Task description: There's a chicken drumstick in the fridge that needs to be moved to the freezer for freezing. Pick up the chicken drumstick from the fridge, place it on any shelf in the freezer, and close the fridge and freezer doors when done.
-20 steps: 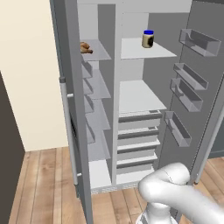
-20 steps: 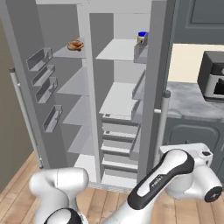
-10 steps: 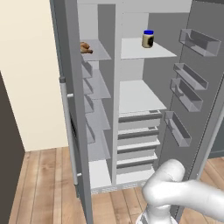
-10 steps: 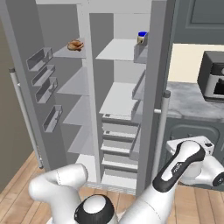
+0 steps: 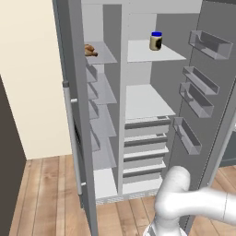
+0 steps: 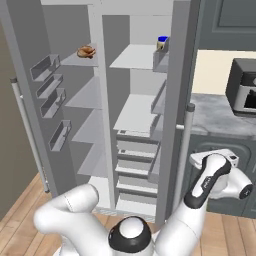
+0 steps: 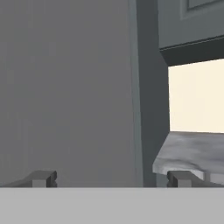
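Low beside the wider door (image 6: 182, 70), the tool (image 7: 111, 179) stood released and empty, facing that door's flat grey outside, probably placed to push it shut. Far up, the chicken drumstick (image 6: 86, 51) already lay on the freezer's (image 6: 85, 125) top shelf.

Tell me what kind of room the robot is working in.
A kitchen, most likely: a tall grey side-by-side fridge and freezer stand open, beside a grey stone counter carrying a dark oven-like appliance.
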You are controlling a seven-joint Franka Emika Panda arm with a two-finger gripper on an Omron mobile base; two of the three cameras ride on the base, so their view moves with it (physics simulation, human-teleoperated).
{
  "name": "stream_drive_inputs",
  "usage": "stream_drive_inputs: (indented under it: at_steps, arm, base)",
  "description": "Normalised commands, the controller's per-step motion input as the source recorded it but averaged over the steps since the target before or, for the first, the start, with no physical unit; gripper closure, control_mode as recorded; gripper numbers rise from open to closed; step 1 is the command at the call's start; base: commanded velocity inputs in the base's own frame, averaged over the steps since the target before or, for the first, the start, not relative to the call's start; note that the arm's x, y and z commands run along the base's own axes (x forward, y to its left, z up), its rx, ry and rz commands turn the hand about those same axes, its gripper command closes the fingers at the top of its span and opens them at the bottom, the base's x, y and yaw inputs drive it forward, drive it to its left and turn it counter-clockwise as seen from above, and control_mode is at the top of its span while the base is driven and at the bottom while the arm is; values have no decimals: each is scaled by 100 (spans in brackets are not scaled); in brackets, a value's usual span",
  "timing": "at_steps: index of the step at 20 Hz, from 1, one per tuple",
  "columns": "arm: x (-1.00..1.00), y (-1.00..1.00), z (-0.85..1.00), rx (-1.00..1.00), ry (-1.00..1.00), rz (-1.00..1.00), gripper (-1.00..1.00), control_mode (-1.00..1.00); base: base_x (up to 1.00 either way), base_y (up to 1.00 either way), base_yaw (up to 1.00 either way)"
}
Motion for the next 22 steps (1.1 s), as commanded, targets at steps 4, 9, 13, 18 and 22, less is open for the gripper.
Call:
stream_drive_inputs:
  at_steps: [4,9,13,18,22]
  arm:
    - [-3,36,-1,19,0,7,-100,-100]
    - [-41,65,0,21,0,4,-100,-100]
    - [-35,99,-5,11,-6,0,-100,-100]
    - [0,100,-12,2,-10,0,-100,-100]
    - [3,100,-5,0,-3,-2,-100,-100]
  base:
    - [0,0,0]
    - [0,0,0]
    - [0,0,0]
    - [0,0,0]
    - [0,0,0]
